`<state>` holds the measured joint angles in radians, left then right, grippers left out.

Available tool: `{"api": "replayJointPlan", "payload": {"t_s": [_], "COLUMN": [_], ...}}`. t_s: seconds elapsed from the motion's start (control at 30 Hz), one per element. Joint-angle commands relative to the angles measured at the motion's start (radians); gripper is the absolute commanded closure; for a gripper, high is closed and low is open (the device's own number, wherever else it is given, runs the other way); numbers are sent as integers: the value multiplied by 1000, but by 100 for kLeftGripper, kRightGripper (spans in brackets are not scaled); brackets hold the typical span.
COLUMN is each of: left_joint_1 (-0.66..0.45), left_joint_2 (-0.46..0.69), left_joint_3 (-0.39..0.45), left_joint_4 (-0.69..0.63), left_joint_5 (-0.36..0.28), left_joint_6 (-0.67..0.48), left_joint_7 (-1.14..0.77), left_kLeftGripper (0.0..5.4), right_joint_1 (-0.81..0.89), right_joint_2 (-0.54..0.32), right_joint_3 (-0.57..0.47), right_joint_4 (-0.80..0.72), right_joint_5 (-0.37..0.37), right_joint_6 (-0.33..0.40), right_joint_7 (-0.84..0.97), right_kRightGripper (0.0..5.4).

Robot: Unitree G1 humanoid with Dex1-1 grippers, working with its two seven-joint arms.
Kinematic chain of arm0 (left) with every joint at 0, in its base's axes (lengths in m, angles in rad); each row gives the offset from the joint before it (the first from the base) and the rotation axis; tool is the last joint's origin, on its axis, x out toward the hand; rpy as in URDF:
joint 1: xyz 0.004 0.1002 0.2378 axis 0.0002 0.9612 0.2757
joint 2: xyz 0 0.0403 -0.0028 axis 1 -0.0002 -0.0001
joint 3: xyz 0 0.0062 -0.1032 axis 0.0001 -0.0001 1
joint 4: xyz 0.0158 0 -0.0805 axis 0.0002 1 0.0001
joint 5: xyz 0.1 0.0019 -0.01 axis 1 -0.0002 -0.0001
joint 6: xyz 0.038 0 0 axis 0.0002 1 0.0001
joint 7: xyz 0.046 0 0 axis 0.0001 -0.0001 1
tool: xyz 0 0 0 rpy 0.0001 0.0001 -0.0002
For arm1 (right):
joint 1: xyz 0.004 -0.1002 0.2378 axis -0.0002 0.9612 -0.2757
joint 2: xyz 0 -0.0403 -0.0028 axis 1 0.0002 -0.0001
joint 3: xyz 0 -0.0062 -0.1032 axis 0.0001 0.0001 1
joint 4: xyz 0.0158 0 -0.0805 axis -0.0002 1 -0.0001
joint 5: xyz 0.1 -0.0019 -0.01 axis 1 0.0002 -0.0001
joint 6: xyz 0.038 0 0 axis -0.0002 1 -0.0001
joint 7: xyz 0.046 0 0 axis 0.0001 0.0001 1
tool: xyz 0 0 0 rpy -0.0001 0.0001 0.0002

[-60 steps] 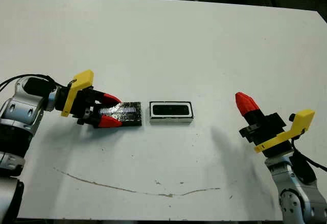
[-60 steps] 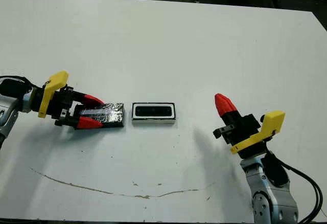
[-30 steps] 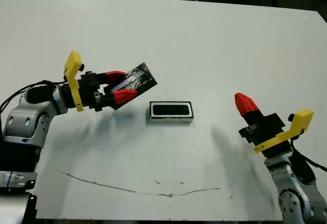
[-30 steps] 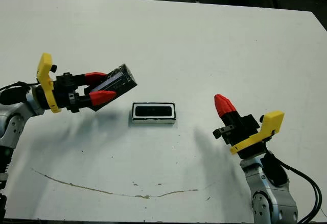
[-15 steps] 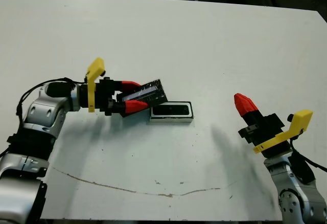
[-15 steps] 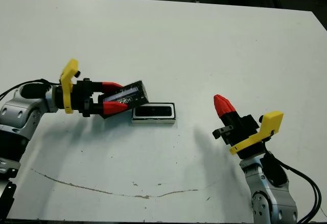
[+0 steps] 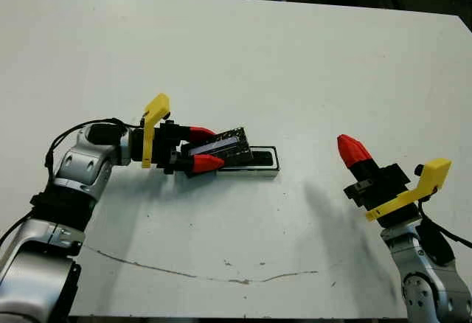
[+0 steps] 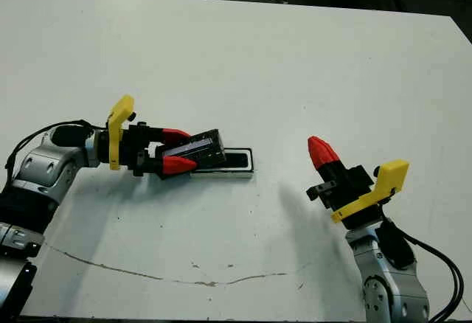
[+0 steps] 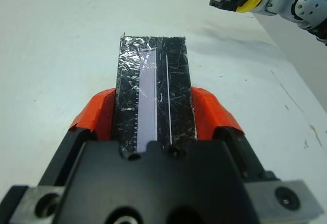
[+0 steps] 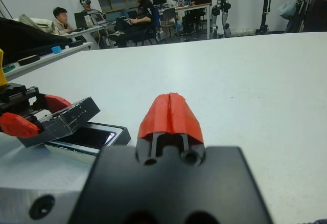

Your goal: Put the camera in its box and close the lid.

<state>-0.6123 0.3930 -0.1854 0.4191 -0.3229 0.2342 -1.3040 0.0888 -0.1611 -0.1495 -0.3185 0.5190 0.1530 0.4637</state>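
My left gripper (image 7: 216, 148) is shut on the lid (image 7: 223, 147), a black slab with silvery patches and a pale strip (image 9: 149, 93). The lid hangs tilted just above the left end of the box (image 7: 274, 167), hiding that end. The white-walled box sits at the table's middle, and the camera (image 7: 259, 158) lies inside it as a dark glossy bar. In the right wrist view the lid (image 10: 65, 117) slopes over the box (image 10: 113, 131). My right gripper (image 7: 345, 144) is shut on nothing, raised well to the right of the box.
A thin brown scuff line (image 7: 184, 272) runs across the white table near its front edge. Beyond the table's far side, the right wrist view shows people (image 10: 138, 9) seated at desks with screens.
My left gripper has carried the lid to the right and slightly up, from beside the box to over its left end. The right arm has stayed still.
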Motion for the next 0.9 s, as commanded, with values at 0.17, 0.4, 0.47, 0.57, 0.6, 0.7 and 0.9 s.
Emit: {"api": "replayJointPlan", "payload": {"t_s": [0.17,0.4,0.47,0.57,0.6,0.7,0.9], "left_joint_1": [5,9,6,1,-2,-16,-52], "left_joint_2": [-23,-48,-56,-60,-64,-79,-130], "left_joint_3": [-29,-40,-47,-68,-75,-102,-153], "left_joint_4": [4,16,25,31,37,60,124], "left_joint_5": [5,2,9,41,54,94,161], "left_joint_6": [11,-8,-15,-42,-58,-92,-139], "left_joint_7": [-38,-53,-51,-34,-30,-14,2], "left_kLeftGripper": [225,225,225,225,225,225,225], "right_joint_1": [11,14,14,16,16,13,13], "right_joint_2": [-16,-13,-13,-15,-15,-14,-12], "right_joint_3": [-3,-3,-3,-4,-4,-4,-4], "right_joint_4": [4,-1,2,-5,-5,3,3], "right_joint_5": [2,3,3,2,3,2,4], "right_joint_6": [8,11,9,17,17,6,6], "right_joint_7": [0,-6,-4,-10,-11,-2,-2], "right_kRightGripper": [540,540,540,540,540,540,540]}}
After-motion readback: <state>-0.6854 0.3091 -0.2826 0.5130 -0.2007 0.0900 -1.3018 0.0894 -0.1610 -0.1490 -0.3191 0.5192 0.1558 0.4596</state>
